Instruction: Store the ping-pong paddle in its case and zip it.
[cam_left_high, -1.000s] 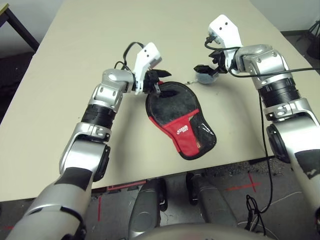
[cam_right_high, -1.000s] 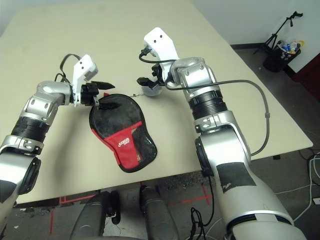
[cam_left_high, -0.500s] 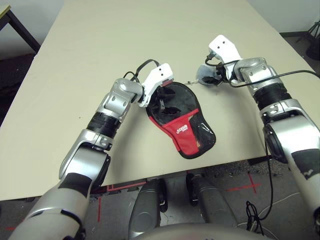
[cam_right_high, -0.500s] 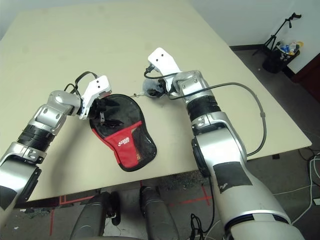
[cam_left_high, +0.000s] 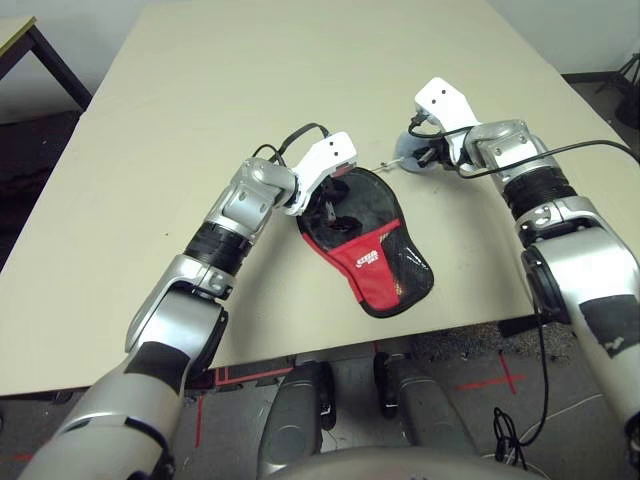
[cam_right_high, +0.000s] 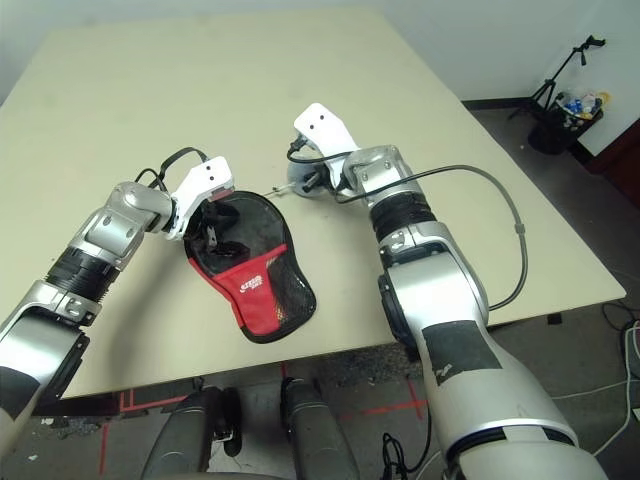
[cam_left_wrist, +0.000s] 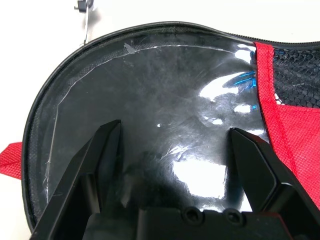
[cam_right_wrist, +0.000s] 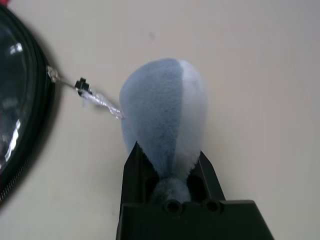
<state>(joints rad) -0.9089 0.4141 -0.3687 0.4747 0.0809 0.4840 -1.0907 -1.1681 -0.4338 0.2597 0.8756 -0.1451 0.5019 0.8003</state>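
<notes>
- Step in hand, as judged: drawing the zipper round the case (cam_left_high: 365, 238) by way of the grey fuzzy disc (cam_right_wrist: 162, 112), which looked tied by a thin cord (cam_right_wrist: 97, 98) to the zipper pull at the case's black edge.
- To do it well: keep the pull in line with the zipper track, following the curve of the rim rather than tugging straight away from it; otherwise a jammed slider or a case dragged across the counter (cam_left_high: 250, 90) seemed likely.
- Also advisable: press the case flat near its round end while the cord goes taut, so that only the slider travels.
- Left tool (cam_left_wrist: 172, 165): fingers wide apart, holding nothing, poised over the clear plastic panel at the round end of the case; contact with the panel could not be told.
- Right tool (cam_right_wrist: 170, 175): fingers brought together and clamped on the narrow end of the grey fuzzy disc, upper right of centre in the head views, just beside the case's rim.
- Case: lay flat near the middle of the head views, round end toward the upper left, red mesh end toward the lower right.
- Ping-pong paddle: taken to be inside the case, a dark face behind the clear panel; handle not made out.
</notes>
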